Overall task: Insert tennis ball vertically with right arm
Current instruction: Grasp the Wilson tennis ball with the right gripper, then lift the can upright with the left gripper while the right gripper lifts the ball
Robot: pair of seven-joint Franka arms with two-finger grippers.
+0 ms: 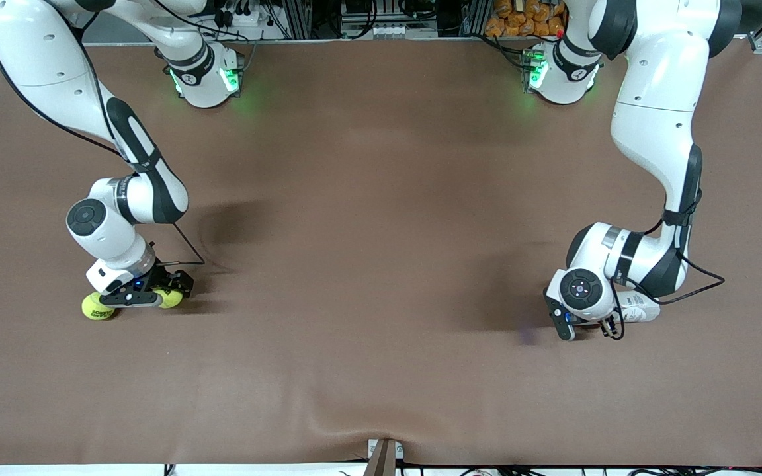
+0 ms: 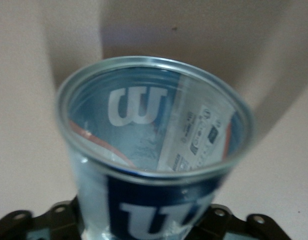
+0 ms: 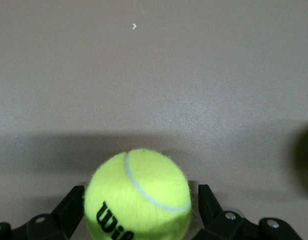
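Tennis ball (image 3: pixel 136 185) sits on the table (image 1: pixel 381 231) at the right arm's end, between the fingers of the right gripper (image 3: pixel 140 200). The claw is spread wide and straddles the ball without pinching it; a gap shows at one finger at least. That low, astride pose looks chosen so that one squeeze takes the ball across its middle.

The front view shows two balls there, an end ball (image 1: pixel 98 306) and an inner ball (image 1: pixel 170 298), one at each end of the gripper's body. I cannot tell which one lies between the fingers. The spare ball is just beside the claw, so a sloppy closing could knock it rolling. The table's end edge is near this group; the edge toward the front camera is well apart.

The middle of the table is bare brown cloth between the arms, giving plenty of room to carry a ball across.

At the left arm's end, the left gripper (image 2: pixel 144 216) is low over the table with a clear can (image 2: pixel 154 150) between its fingers. They appear to press on both sides of it, a wide hold. The rim is open and nothing shows inside. In the front view the can seems to lie over rather than stand, mostly hidden under the wrist. My guess is that it must be held mouth up for a vertical drop.
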